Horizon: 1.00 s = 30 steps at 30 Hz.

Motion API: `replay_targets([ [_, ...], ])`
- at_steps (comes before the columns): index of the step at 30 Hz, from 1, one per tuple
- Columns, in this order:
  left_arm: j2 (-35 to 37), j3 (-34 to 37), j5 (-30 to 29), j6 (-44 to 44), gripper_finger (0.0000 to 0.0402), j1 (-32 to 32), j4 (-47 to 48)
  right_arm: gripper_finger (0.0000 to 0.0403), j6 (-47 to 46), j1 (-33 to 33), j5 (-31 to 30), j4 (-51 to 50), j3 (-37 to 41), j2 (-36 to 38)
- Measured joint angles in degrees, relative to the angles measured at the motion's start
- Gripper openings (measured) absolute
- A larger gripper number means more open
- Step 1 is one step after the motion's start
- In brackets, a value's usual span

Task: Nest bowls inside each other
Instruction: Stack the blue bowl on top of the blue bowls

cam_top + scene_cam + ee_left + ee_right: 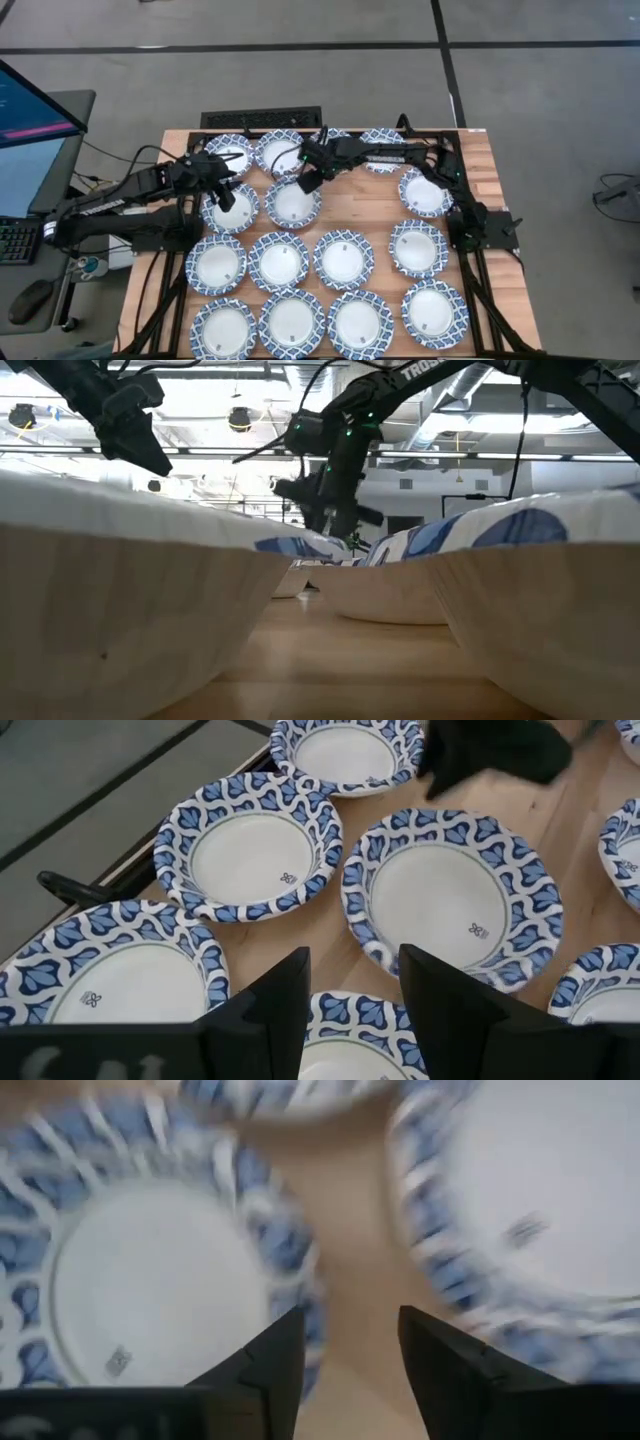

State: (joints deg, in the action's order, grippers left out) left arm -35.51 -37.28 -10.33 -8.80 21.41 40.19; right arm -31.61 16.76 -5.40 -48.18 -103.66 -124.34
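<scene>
Several small round bowls with white centres and blue-and-white patterned rims sit singly on their bases in rows across the wooden table (375, 205). My left gripper (226, 190) hovers open above a bowl (230, 210) in the second row from the far edge. In the left wrist view its fingers (350, 985) frame that bowl's rim (355, 1020). My right gripper (306, 180) hangs open over the far rim of the neighbouring bowl (293, 205). The right wrist view shows it (350, 1345) above the gap between two blurred bowls (150, 1280) (530, 1210).
Bowls fill most of the table, with narrow strips of bare wood between them. The right arm (390, 152) stretches along the far row. A dark strip (260, 119) lies past the far edge, and a monitor (25, 115) and keyboard (15, 240) stand to the left.
</scene>
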Motion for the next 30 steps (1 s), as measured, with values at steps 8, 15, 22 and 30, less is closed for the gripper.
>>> replay_targets([
  [8, -2.6, 0.0, 0.7, 0.0, 0.0147, 0.0, -2.1, 0.0219, 4.2, 3.0, -2.0, -0.9, -0.2, 5.2],
  [15, -6.1, -0.1, 1.0, -0.1, 0.0147, 0.0, -5.7, 0.0236, 6.4, 2.3, 0.7, -3.0, 0.0, 4.0],
  [22, -6.6, -0.1, 1.0, -0.9, 0.0147, 0.0, -5.8, 0.0235, 6.8, 2.6, 0.6, -3.2, 3.5, 4.1],
  [30, -6.5, -0.1, 1.0, -1.1, 0.0147, 0.0, -7.8, 0.0235, 7.7, 2.5, -0.1, -1.8, 8.6, 4.0],
])
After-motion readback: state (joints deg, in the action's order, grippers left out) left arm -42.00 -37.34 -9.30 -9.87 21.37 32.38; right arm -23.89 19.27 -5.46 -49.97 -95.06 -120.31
